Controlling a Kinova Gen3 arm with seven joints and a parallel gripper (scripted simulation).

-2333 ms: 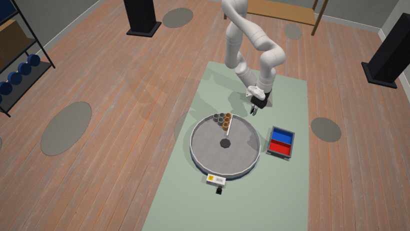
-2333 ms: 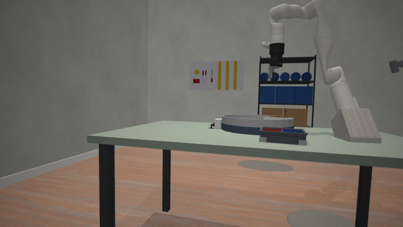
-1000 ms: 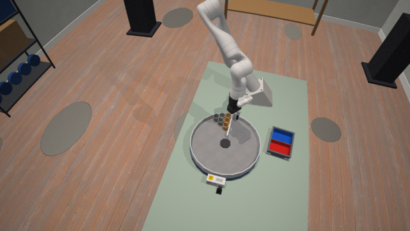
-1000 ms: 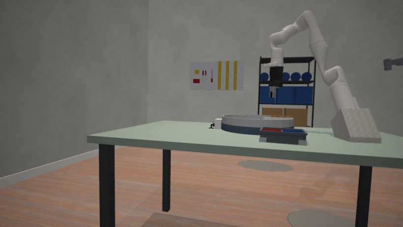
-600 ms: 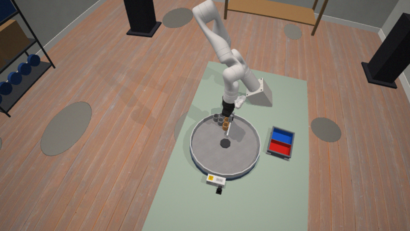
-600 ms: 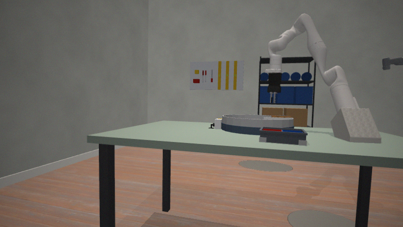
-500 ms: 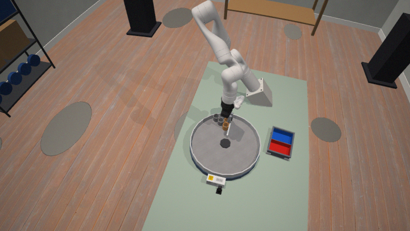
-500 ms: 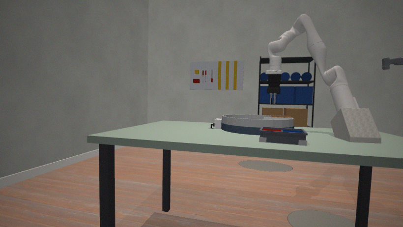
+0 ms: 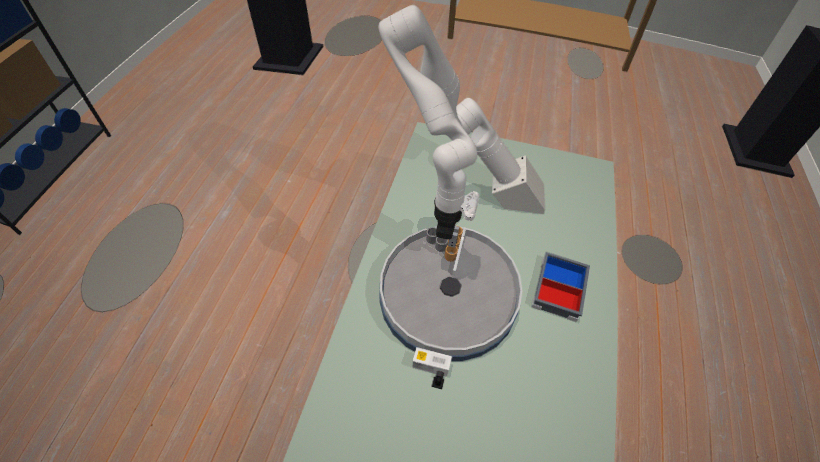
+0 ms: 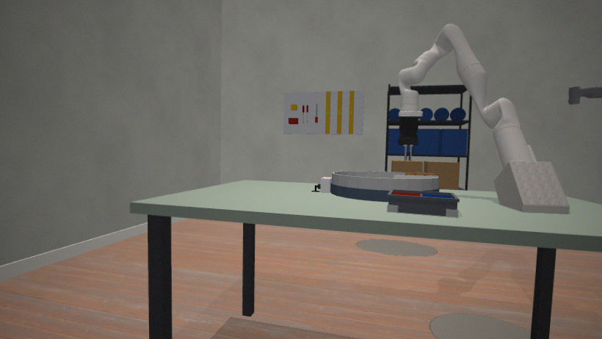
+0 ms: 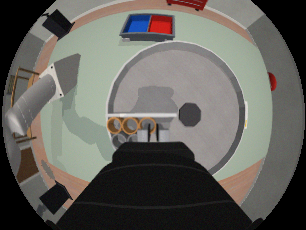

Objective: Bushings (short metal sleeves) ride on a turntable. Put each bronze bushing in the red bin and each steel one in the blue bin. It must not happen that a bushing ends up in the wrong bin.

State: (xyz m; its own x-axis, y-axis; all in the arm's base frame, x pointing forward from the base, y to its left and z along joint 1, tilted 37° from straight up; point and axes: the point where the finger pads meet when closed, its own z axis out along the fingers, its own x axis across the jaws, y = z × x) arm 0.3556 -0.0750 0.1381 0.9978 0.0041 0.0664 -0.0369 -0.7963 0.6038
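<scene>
Centrally in the top view, a round turntable with a smooth grey floor and a raised, faceted rim rests on the worktop. Near the upper edge of its floor, bronze bushings and grey steel bushings, all hollow cylinders, stand upright beside a straight white bar. In the wrist view the bronze row lies next to the bar. Right of the turntable in the top view, a dark rectangular tray holds the blue bin above the red bin; no bushing shows in either. The gripper points down above the bushings, its fingers slightly apart, gripping nothing.

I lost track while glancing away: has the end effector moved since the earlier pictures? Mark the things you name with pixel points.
Yes. In the top view the end effector [image 9: 451, 243] [image 10: 407, 160] [image 11: 153, 129] has moved away from the two-colour tray [image 9: 561, 285] [image 10: 422, 205] [image 11: 148, 35] to above the turntable [image 9: 447, 321] [image 10: 362, 183] [image 11: 200, 70].
</scene>
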